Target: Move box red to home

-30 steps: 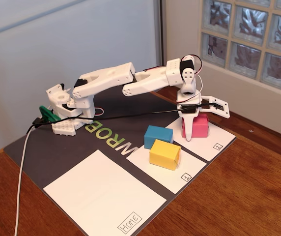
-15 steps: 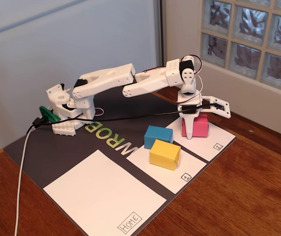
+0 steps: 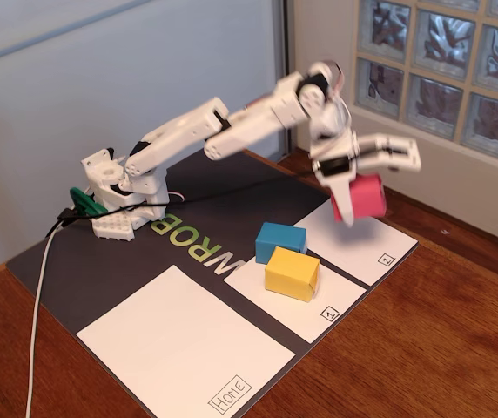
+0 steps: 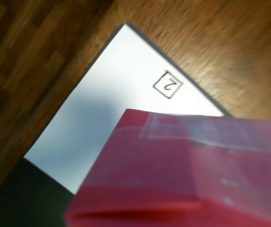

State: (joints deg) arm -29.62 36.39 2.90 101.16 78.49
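Transport step. I see the gripper clamped on the box red, carrying it in the air above the sheet numbered 2, clear of the paper. Wrist view agrees: the box fills the lower frame, sheet 2's corner below it.

Home is empty, well apart, at the near left of the mat in the fixed view. The blue box and yellow box sit roughly between. My read: I need to keep height, swing across clear of both, lower over home's middle, then release.
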